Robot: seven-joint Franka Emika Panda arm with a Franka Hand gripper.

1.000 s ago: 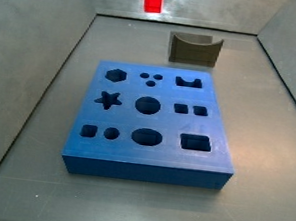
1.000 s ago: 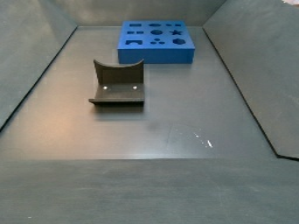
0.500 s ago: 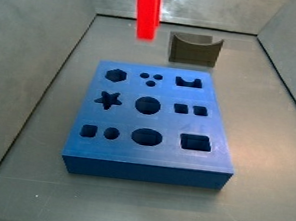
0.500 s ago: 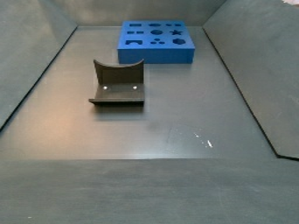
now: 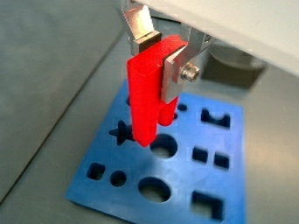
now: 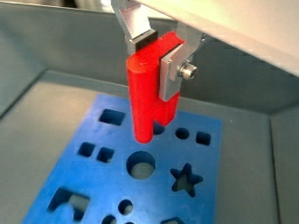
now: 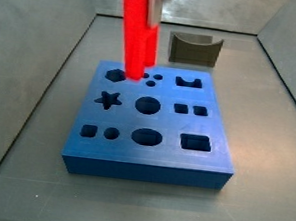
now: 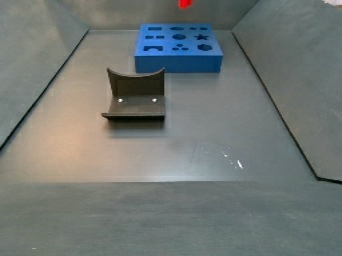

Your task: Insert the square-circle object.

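The gripper (image 5: 162,54), pinching the square-circle object (image 5: 149,92), has come down since a moment ago; in a side view the piece (image 7: 137,31) hangs upper centre over the blue block (image 7: 150,123), so insertion seems near.

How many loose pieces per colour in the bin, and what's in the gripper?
Red: 1, the square-circle object, clamped in the gripper above the blue block.
Blue: 1, that block.
Olive-grey: 1, curved-top holder.
Total: 3.
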